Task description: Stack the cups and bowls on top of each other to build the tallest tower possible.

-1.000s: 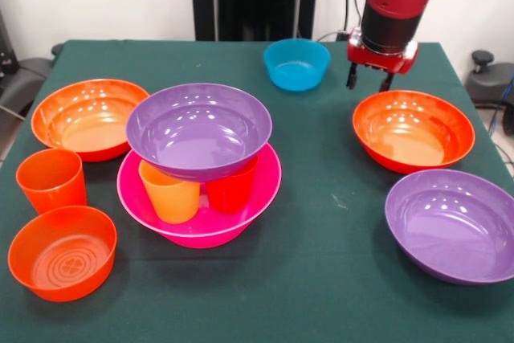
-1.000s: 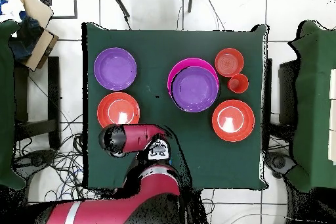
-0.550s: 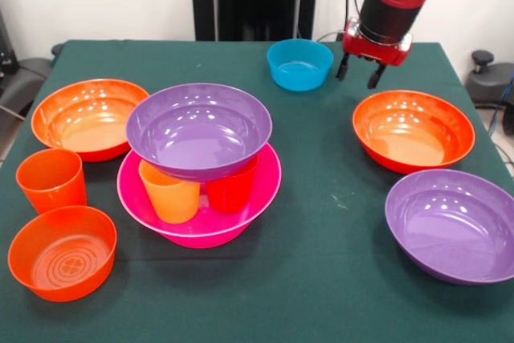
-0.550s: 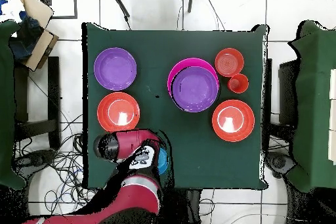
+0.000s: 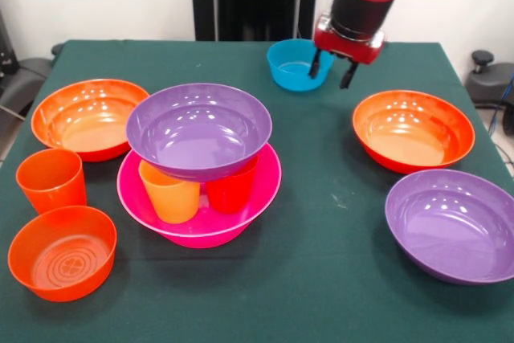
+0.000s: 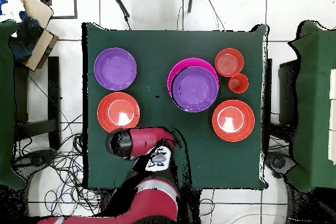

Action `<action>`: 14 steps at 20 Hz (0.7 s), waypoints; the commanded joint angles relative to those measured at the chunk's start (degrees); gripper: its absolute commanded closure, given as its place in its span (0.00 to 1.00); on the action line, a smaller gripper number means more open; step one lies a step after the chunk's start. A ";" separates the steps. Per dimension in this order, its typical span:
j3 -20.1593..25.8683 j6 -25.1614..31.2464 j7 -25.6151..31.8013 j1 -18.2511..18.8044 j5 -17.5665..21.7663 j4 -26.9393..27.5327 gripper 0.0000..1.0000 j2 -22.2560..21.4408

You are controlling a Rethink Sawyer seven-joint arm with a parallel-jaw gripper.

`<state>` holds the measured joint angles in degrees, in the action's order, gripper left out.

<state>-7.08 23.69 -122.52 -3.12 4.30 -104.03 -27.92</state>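
The hand (image 5: 333, 68), open and empty, hangs over the right rim of the blue bowl (image 5: 294, 63) at the upper middle of the frame. The tower (image 5: 200, 168) stands left of centre: pink bowl, two cups inside, purple bowl on top. I think a finger may strike the rim and push the light bowl away.

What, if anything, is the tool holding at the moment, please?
Nothing: the tool is open and empty, at the blue bowl's rim.

Bright even light, soft shadows, white glare on glossy bowls (image 5: 199, 129)
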 commanded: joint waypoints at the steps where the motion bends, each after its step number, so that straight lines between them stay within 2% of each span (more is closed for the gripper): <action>1: 7.66 1.02 3.01 5.72 3.05 -2.69 0.00 -1.34; 5: 9.55 0.29 1.76 6.32 2.90 -3.94 0.00 -2.11; 14: 8.41 1.18 -0.51 5.65 2.62 -7.90 0.00 -4.90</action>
<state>-5.29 23.69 -122.52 3.00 4.35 -107.03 -31.81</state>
